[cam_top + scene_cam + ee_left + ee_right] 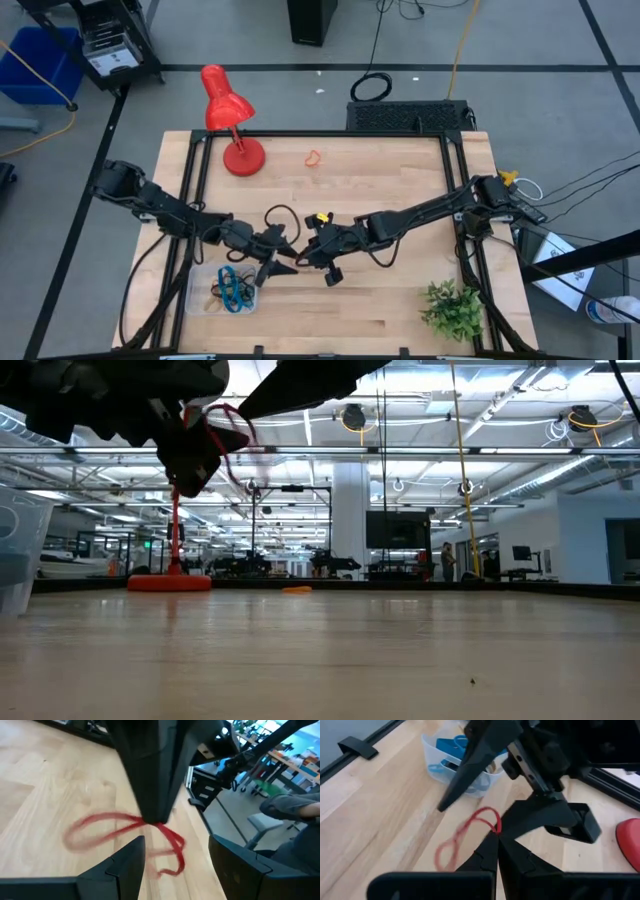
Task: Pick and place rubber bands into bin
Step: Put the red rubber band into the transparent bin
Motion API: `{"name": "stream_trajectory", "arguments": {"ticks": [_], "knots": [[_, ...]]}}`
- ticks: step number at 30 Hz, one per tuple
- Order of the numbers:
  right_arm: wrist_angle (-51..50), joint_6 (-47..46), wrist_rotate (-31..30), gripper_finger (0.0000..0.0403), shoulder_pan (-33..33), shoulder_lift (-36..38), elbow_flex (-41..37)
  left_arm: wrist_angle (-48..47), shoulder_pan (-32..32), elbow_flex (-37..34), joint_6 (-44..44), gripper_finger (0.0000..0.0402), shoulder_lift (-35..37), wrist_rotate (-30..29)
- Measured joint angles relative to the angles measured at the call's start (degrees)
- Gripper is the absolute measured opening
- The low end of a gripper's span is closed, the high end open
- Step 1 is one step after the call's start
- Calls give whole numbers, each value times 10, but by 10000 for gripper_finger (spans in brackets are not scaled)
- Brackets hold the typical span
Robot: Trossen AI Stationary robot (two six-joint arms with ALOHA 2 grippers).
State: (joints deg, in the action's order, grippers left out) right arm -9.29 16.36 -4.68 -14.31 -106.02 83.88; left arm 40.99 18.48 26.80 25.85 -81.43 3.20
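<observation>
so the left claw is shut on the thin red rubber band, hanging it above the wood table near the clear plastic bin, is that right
Not quite: the right claw is shut on the thin red rubber band, as the right wrist view shows. The left claw stands open beside it, above the wood table, near the clear plastic bin.

red rubber band (470, 831), orange rubber band (313, 158), blue rubber bands (233, 289) in the clear bin (200, 295), red lamp (229, 112), green plant (453, 307), light wood table (390, 170)

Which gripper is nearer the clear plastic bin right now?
Left. The left gripper, open, hovers just off the clear plastic bin's right end. The right gripper, shut on a red rubber band, sits farther right, tip to tip with it.
</observation>
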Motion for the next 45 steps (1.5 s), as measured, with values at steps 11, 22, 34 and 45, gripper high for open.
{"name": "stream_trajectory", "arguments": {"ticks": [11,22,34,45], "knots": [[0,0,1,0,0,0,0,-10,0,1,-40,141,0,-1],[-3,0,2,0,0,0,0,-10,-1,1,-93,9,0,-33],[-31,-7,2,14,0,0,0,-10,-1,1,-94,6,0,-33],[-139,-21,-76,143,-1,52,0,-10,-2,1,-87,4,1,-33]]}}
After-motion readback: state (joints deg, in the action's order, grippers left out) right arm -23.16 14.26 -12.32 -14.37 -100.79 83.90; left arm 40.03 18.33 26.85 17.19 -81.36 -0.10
